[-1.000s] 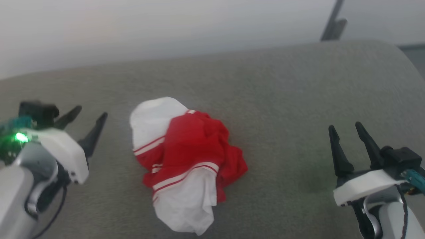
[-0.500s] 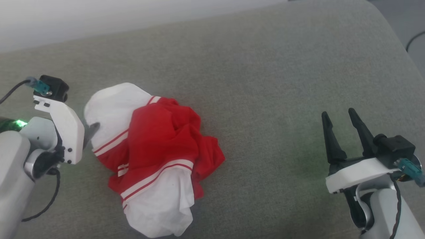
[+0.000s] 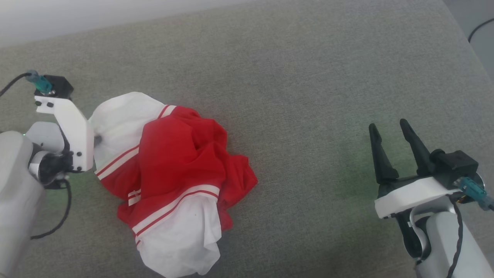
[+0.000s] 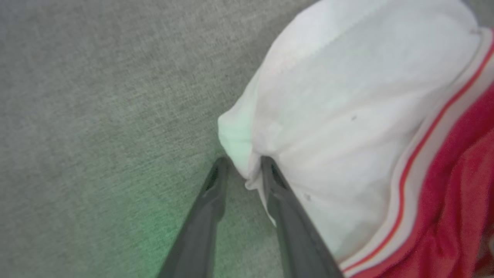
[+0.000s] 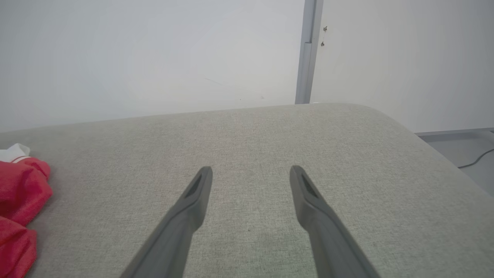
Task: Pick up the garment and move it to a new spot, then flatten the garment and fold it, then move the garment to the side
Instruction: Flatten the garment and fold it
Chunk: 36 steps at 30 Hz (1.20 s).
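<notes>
The garment (image 3: 181, 162) lies crumpled on the grey cushion (image 3: 301, 77), red body in the middle with a white sleeve at its far left and another at the near side. My left gripper (image 3: 97, 139) sits at the far-left sleeve, mostly hidden behind its white mount. In the left wrist view (image 4: 243, 164) its fingers stand half narrowed on either side of a fold at the sleeve's edge (image 4: 347, 96), with a gap still between them. My right gripper (image 3: 387, 123) rests open at the right, well away from the cloth, nothing between its fingers (image 5: 251, 168). A bit of the garment (image 5: 19, 185) shows at that view's left.
The cushion's rounded right edge (image 3: 463, 50) drops to the floor, where a dark cable (image 3: 480, 29) lies. A pale wall with a grey upright post (image 5: 308, 50) stands behind the cushion. Bare cushion stretches between the garment and my right gripper.
The camera tilted down and the picture shifted. My left gripper moved in from the left to the white sleeve's edge and its fingers narrowed around a fold. The right gripper moved lower and a little sideways, staying open.
</notes>
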Tool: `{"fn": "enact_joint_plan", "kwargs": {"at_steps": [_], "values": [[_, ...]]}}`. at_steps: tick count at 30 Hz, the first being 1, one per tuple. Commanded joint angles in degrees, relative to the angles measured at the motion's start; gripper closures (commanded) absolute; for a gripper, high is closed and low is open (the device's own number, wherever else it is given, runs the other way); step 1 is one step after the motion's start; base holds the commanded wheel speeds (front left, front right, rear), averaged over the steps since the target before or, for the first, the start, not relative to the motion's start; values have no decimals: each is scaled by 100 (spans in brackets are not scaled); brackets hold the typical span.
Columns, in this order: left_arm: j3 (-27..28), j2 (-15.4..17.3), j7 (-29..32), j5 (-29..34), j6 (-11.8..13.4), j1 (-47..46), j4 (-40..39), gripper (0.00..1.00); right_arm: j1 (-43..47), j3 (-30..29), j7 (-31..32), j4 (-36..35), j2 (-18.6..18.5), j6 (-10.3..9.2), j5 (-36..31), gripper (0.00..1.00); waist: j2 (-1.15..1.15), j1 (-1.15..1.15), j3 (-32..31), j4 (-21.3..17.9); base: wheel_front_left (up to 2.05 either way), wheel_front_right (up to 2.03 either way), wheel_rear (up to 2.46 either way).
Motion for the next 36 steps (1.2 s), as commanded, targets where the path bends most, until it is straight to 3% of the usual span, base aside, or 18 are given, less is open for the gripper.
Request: {"fn": "enact_joint_plan", "kwargs": {"at_steps": [1, 10, 14, 18, 28, 32, 36], "values": [[-86, -177, -27, -64, -40, 181, 224, 100, -75, -25, -50, 30, -10, 0, 4, 0, 0, 0, -3, 27, 0, 0, 0], [86, 11, -420, -160, -107, 42, 274, 100, 64, -211, -69, 80, -37, 0, -97, 0, 0, 0, -237, 367, 0, 0, 0], [145, 159, -514, -186, -16, 220, 42, 100, 160, -247, -68, 106, -57, 0, -134, 0, 0, 0, -391, 579, 0, 0, 0], [207, 381, -519, -210, 176, 540, -296, 100, 204, -247, -33, 92, -64, 0, -134, 0, 0, 0, -530, 793, 0, 0, 0], [422, 953, -337, -415, 926, 1737, -1047, 100, 261, -229, 116, -3, -64, 0, -179, 0, 0, 0, -718, 1039, 0, 0, 0], [468, 1018, -325, -510, 1138, 2115, -1130, 100, 260, -202, 132, -6, -79, 0, -144, 0, 0, 0, -727, 1052, 0, 0, 0], [518, 881, -399, -637, 1201, 2327, -1058, 100, 271, -129, 177, -10, -83, 0, -114, 0, 0, 0, -749, 1056, 0, 0, 0]]}}
